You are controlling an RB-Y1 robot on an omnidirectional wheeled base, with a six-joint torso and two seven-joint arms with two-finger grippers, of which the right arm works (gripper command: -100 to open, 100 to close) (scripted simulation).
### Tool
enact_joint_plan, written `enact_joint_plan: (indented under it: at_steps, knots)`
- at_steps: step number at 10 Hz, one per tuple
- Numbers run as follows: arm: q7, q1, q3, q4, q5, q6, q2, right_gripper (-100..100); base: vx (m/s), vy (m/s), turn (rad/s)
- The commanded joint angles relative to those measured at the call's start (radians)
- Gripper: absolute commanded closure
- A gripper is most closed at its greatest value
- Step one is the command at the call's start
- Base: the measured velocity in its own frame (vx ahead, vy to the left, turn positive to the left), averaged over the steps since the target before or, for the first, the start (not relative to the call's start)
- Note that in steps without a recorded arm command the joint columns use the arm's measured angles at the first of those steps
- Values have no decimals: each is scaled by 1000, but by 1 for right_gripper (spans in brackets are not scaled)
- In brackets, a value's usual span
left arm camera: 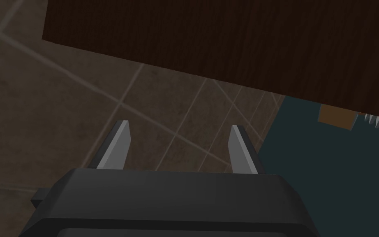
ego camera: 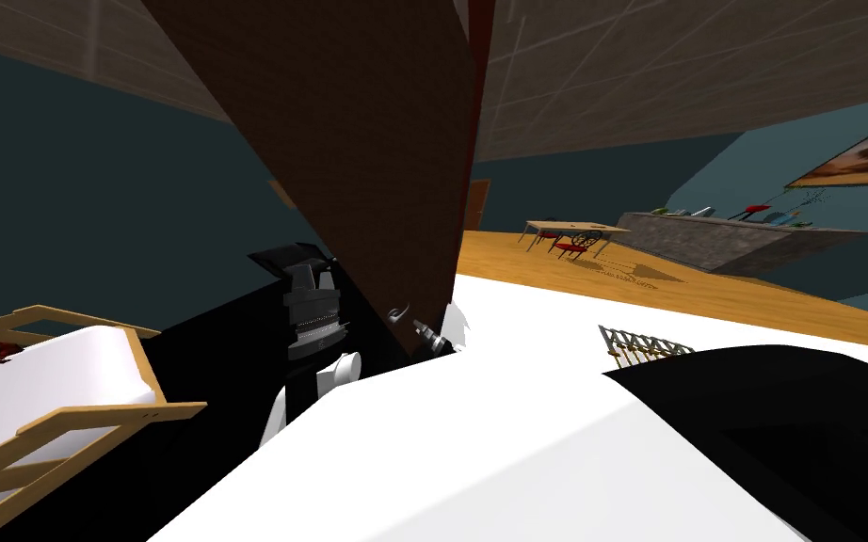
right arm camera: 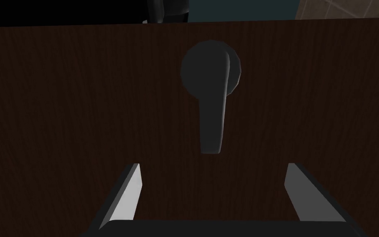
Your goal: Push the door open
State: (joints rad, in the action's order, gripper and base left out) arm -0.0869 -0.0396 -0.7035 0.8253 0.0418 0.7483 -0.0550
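A dark brown wooden door [ego camera: 366,141] stands right in front of me, swung partly open with its free edge toward the room beyond. Its dark lever handle [right arm camera: 211,94] hangs from a round rose. My right gripper [right arm camera: 213,181] is open just short of the door face, and the lever's tip ends a little short of the gap between its fingers. In the head view the right gripper [ego camera: 430,337] sits by the door's edge beside the handle [ego camera: 397,314]. My left gripper [left arm camera: 178,144] is open and empty, raised on the near side of the door [left arm camera: 225,41].
Past the door's edge lies a wooden floor [ego camera: 658,282] with a table and red chairs [ego camera: 569,231] and a stone counter [ego camera: 705,240]. A wooden-framed white bed [ego camera: 56,395] is at my left. Teal walls flank the doorway.
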Motion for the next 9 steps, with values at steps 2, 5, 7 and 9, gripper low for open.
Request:
enact_joint_plan:
  at_steps: [2, 5, 7, 9]
  knots:
    - [3, -4, 7, -5, -1, -2, -6, -100, -21, 14, 14]
    - [6, -12, 16, -12, -2, -7, -3, -100, 133, 115, 21]
    - [8, -17, 22, -17, -2, -10, 8, -100, 177, 133, 23]
    - [9, -23, 24, -27, -3, -7, 15, -100, 99, 98, 9]
